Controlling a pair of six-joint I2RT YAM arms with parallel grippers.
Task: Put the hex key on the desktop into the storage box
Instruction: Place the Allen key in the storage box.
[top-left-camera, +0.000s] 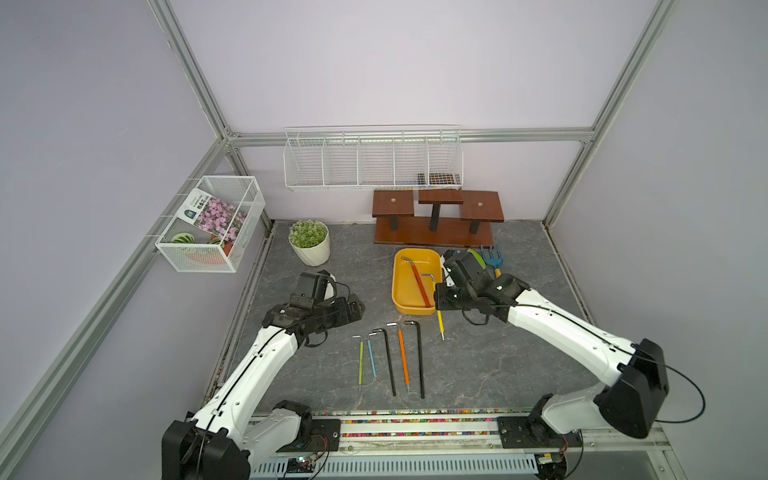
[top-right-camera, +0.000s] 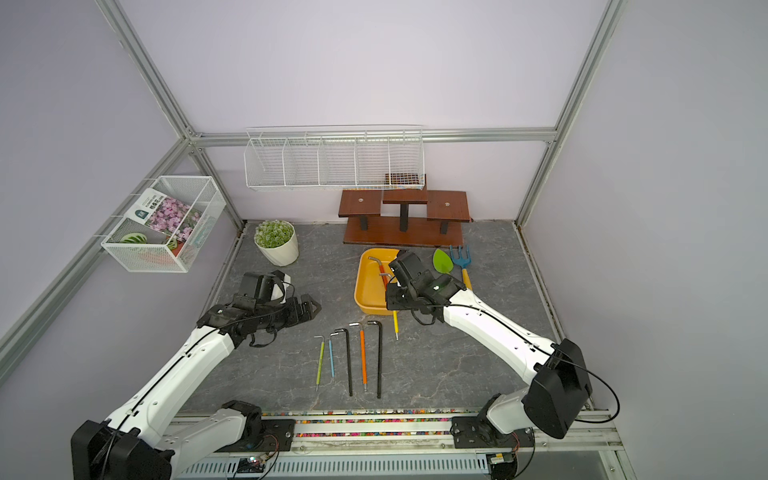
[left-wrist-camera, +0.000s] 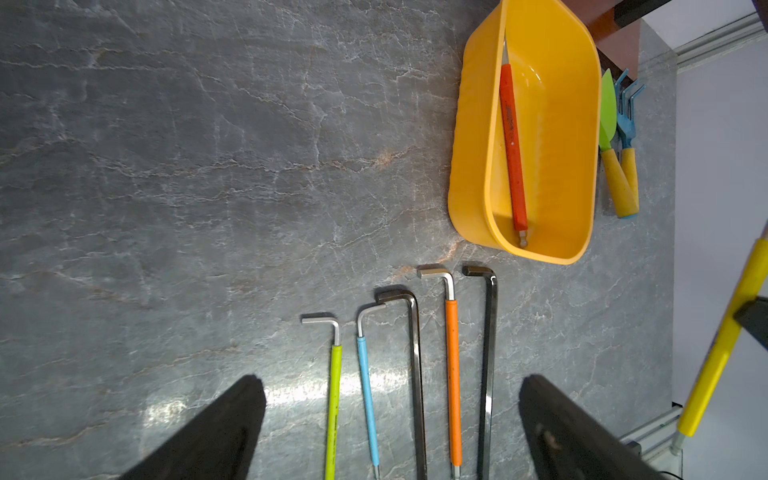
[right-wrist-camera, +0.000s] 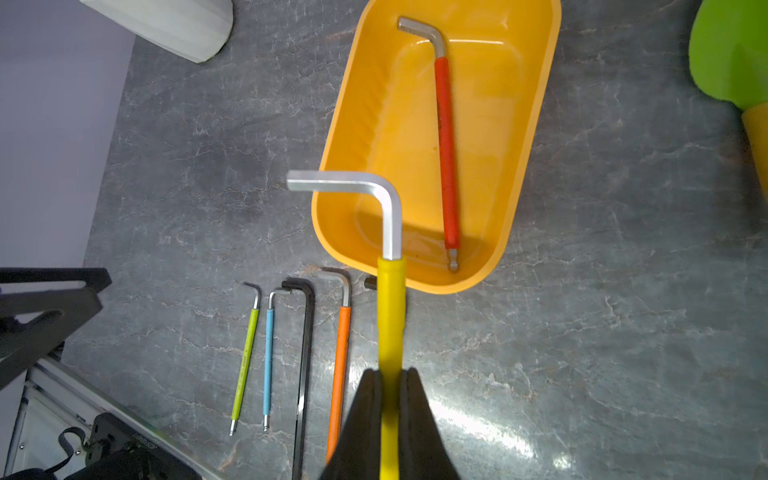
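The left pincer (left-wrist-camera: 390, 382) hangs over the desk (top-left-camera: 498, 365) with its jaws wide and nothing between them. Right of it, a row of hex keys (top-left-camera: 390, 361) lies side by side on the desk: lime, blue, black, orange, black. Further right stands the storage box (right-wrist-camera: 365, 124), with a red hex key (right-wrist-camera: 446, 141) lying inside. The right pincer (right-wrist-camera: 390, 372) grips the yellow hex key (right-wrist-camera: 390, 307) by its sleeve, with the key's bent silver end over the box's near rim. A green trowel (top-right-camera: 442, 261) and a blue fork (top-right-camera: 459, 253) lie just beyond the box.

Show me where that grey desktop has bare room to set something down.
Bare: between plant pot and storage box; right of the hex key row. Crowded: past the box, by garden tools and wooden stand.
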